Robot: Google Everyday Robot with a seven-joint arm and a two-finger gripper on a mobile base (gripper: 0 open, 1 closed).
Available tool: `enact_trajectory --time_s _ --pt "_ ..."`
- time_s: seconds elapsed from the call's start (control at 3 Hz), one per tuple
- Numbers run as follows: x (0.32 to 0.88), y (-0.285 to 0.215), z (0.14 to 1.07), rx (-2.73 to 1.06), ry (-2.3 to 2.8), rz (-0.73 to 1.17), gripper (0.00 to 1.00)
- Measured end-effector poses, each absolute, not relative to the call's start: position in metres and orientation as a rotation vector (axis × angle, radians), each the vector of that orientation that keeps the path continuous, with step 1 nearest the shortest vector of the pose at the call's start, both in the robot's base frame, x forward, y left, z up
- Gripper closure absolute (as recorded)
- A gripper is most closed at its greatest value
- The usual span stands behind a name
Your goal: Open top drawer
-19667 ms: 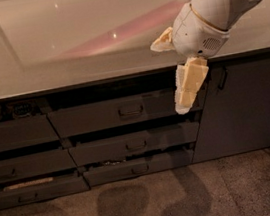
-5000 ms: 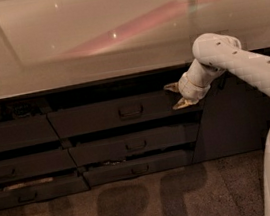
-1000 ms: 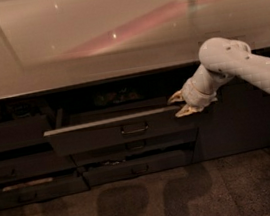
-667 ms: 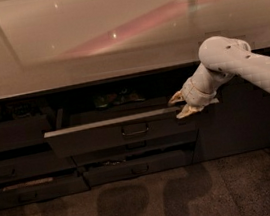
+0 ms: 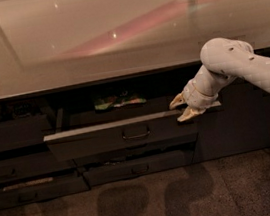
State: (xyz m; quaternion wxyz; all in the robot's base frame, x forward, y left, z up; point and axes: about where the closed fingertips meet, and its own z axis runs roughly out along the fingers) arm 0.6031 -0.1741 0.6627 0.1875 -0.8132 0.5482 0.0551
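Drawer out since five seconds back, when its front sat flush in the bank; over the last second, almost no further travel.

- top drawer point(image 5: 94, 140): pulled toward the near side, its front standing clear of the cabinet face. Pale top rim shows along the whole width. Loop handle point(image 5: 136, 132) at centre, untouched. Opening behind it is dark; some colourful packets point(image 5: 119, 101) lie at the far end of the tray.
- Edges: left corner of the front overhangs the narrower left drawer fronts point(image 5: 13, 136). The right end lies just beside the tall cabinet door point(image 5: 243, 124). The countertop point(image 5: 115, 42) lip runs above, well over the open tray.
- Room: carpet point(image 5: 199, 196) in front of the bank is open, with only shadows on it. The bottom drawer point(image 5: 139, 169) below sits slightly proud of the face. A low left drawer point(image 5: 28, 189) stands ajar, something pale along its top.
- gripper point(image 5: 183, 108): at the right end of the top drawer's upper edge. Fingers point(image 5: 177, 101): one on the far side of the front panel, one on the near side, straddling the rim. Cannot tell whether they press on it.
- arm point(image 5: 239, 64): comes in from the right edge, slopes up to a rounded elbow in front of the countertop lip, then angles down and left to the wrist.
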Motion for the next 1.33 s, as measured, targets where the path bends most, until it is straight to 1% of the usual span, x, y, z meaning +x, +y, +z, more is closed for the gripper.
enact_trajectory --time_s 1.33 --pt "0.5861 -0.1704 0.6623 -2.315 1.538 0.175 1.00"
